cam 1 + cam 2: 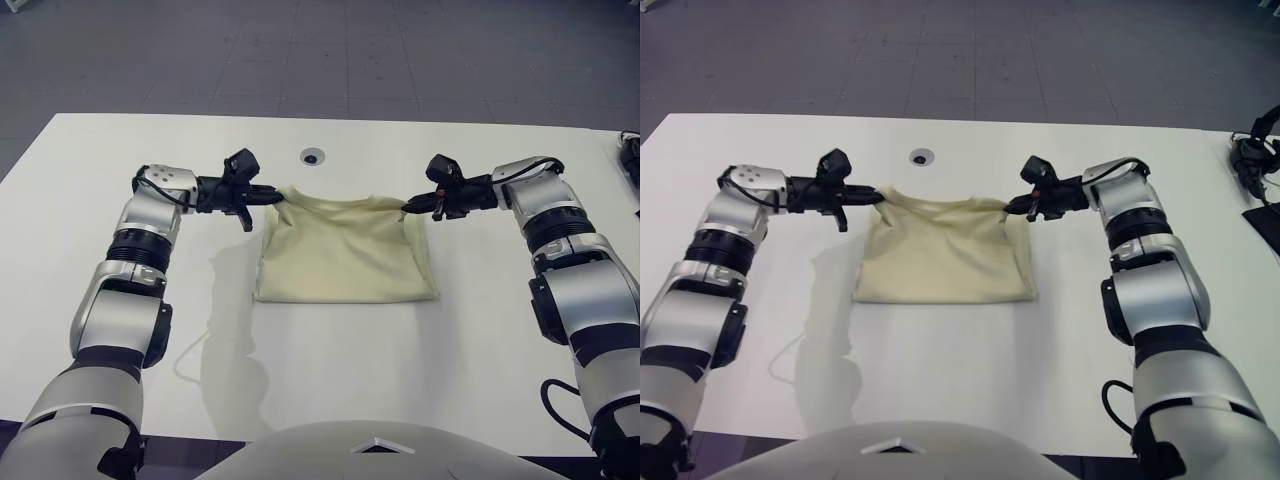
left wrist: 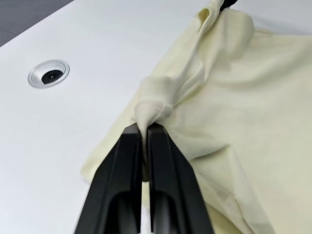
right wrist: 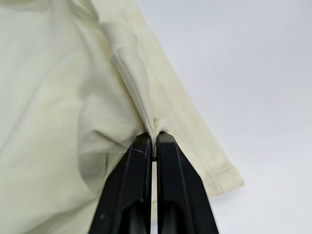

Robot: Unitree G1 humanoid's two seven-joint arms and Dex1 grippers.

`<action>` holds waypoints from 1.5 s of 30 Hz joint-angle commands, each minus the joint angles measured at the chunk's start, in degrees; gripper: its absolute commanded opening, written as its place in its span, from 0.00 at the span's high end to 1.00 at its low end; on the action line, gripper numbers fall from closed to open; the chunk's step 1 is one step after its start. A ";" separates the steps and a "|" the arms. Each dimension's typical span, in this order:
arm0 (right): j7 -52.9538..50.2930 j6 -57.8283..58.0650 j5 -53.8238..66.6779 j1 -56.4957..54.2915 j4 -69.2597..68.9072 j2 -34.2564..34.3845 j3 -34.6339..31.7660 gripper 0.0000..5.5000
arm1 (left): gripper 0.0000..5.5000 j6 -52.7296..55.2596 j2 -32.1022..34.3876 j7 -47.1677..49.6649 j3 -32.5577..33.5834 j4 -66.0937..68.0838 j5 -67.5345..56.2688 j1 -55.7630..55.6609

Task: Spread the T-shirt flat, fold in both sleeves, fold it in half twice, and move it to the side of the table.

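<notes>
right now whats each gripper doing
Left gripper: shut on the T-shirt, at its far left corner.
Right gripper: shut on the T-shirt, at its far right corner.

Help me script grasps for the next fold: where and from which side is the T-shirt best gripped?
Probably at its two far corners, each from its own outer side. The T-shirt lies as a rough rectangle, and the cloth bunches at those corners into a ridge that is easy to pinch, as the left gripper and right gripper do now.
</notes>
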 commanded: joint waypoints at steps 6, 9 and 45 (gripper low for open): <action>-12.02 -4.34 -3.37 -0.81 4.10 2.65 -3.49 0.89 | 0.88 -6.07 -3.24 10.55 1.00 9.65 6.43 -5.35; -17.79 -7.97 -2.86 -0.49 0.94 1.77 -6.25 0.80 | 0.78 -8.02 -1.34 13.58 1.67 7.10 7.92 -6.63; -28.88 -23.66 -20.80 1.19 -4.22 2.60 5.30 0.02 | 0.02 9.91 14.92 10.27 -9.53 -69.36 25.37 30.04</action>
